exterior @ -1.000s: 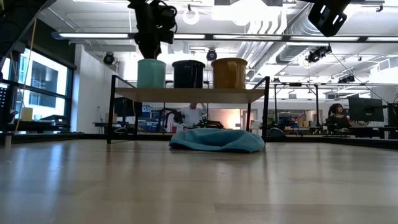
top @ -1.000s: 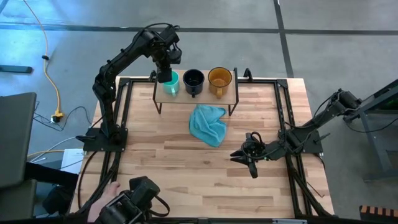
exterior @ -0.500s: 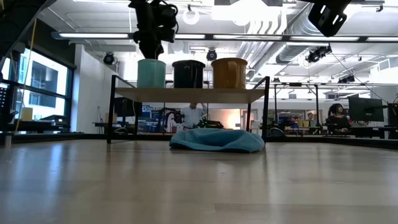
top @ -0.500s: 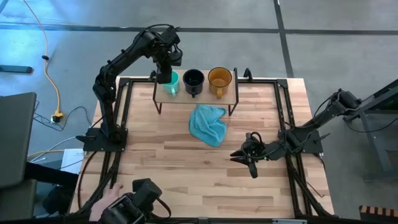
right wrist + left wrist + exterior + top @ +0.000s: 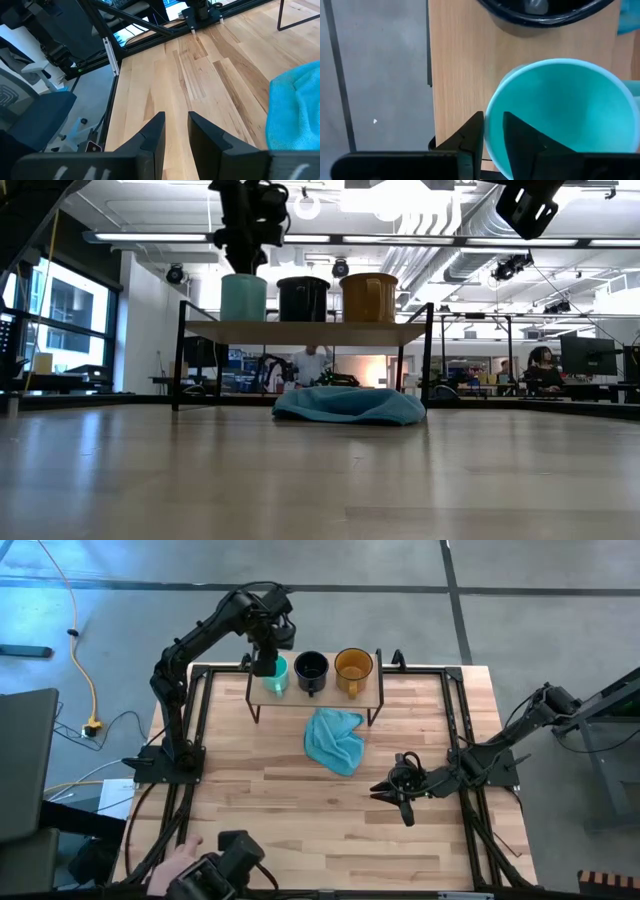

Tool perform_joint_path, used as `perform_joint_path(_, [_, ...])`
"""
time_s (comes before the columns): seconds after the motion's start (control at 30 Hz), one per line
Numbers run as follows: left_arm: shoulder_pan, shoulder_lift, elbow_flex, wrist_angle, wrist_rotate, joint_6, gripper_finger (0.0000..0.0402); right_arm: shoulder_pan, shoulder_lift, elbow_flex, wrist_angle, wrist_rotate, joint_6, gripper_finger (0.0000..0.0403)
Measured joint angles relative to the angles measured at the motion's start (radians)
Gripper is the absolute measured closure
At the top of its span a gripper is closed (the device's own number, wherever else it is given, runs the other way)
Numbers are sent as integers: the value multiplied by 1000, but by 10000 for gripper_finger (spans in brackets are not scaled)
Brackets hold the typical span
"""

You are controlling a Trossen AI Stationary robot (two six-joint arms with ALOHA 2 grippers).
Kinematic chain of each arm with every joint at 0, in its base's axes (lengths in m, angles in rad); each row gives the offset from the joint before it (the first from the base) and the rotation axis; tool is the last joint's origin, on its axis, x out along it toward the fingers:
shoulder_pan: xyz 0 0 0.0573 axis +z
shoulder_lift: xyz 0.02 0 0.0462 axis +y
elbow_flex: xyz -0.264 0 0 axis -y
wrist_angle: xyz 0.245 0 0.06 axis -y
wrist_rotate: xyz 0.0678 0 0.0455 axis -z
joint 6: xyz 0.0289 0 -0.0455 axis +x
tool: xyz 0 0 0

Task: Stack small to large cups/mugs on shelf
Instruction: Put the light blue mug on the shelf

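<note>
L fingers [image 5: 492, 137] straddle the teal mug [image 5: 560, 115] rim, mug on shelf [image 5: 315, 700] left end beside navy mug [image 5: 311, 667]. Grasp step; next: open L fingers. R fingers [image 5: 175, 131] slightly parted, empty, over tabletop [image 5: 300, 810].

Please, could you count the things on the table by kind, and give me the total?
Mugs: 3, a teal-green mug, a dark mug and an amber mug, all on the shelf.
Shelves: 1, the shelf.
Cloths: 1, the light blue cloth on the tabletop.
Total: 5
</note>
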Motion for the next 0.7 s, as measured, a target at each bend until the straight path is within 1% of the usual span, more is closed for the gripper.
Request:
perform_joint_path(0.23, [-10,0,0,0,-1,7,342,0,0,0,0,0,3,330])
perform_joint_path(0.47, [-8,0,0,1,-48,7,335,0,0,0,0,0,11,330])
perform_joint_path(0.7, [-8,-7,0,8,-66,6,332,0,0,0,0,0,10,330])
